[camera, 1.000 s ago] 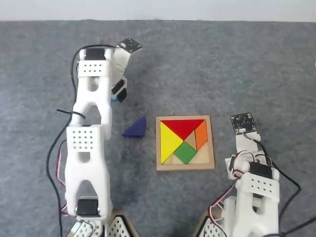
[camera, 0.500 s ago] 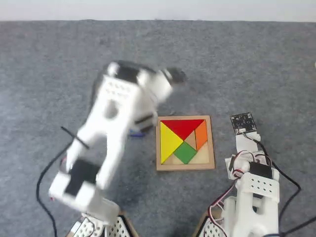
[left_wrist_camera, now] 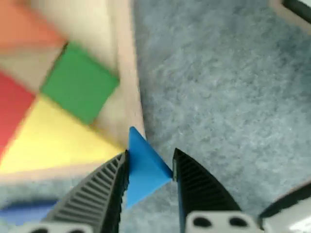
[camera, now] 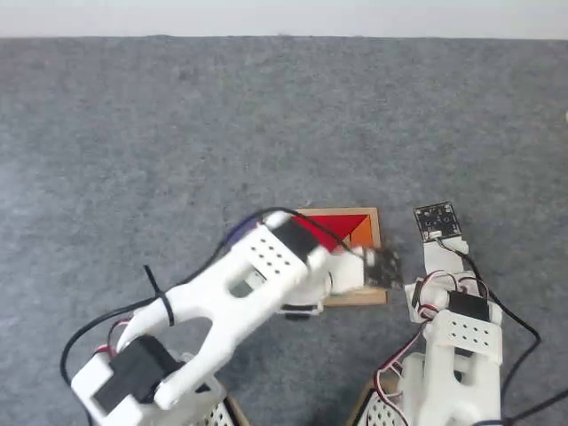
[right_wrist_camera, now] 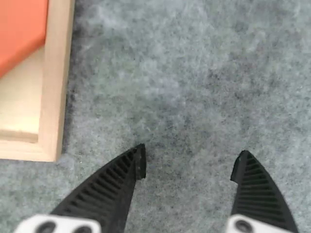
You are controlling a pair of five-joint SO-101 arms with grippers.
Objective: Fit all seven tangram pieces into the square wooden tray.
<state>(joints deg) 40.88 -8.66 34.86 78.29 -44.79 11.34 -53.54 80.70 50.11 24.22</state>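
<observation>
My left gripper [left_wrist_camera: 150,158] is shut on a small blue triangle [left_wrist_camera: 145,167], held just above the near rim of the square wooden tray [left_wrist_camera: 127,73]. Inside the tray lie a green square [left_wrist_camera: 80,82], a yellow triangle [left_wrist_camera: 53,145], a red triangle [camera: 342,224] and an orange piece [camera: 362,232]. In the high view the left arm [camera: 266,266] stretches across the tray and hides most of it. A dark blue triangle [camera: 236,232] peeks out on the carpet left of the tray. My right gripper [right_wrist_camera: 190,160] stands open over bare carpet beside the tray's corner [right_wrist_camera: 51,145].
Grey carpet [camera: 177,124] covers the whole table. The right arm [camera: 454,333] sits at the front right, close to the tray's right side. Both arm bases stand along the front edge.
The left arm has swung from the far left of the table to the right and down, ending over the tray with the blue triangle. The right arm has not moved.
</observation>
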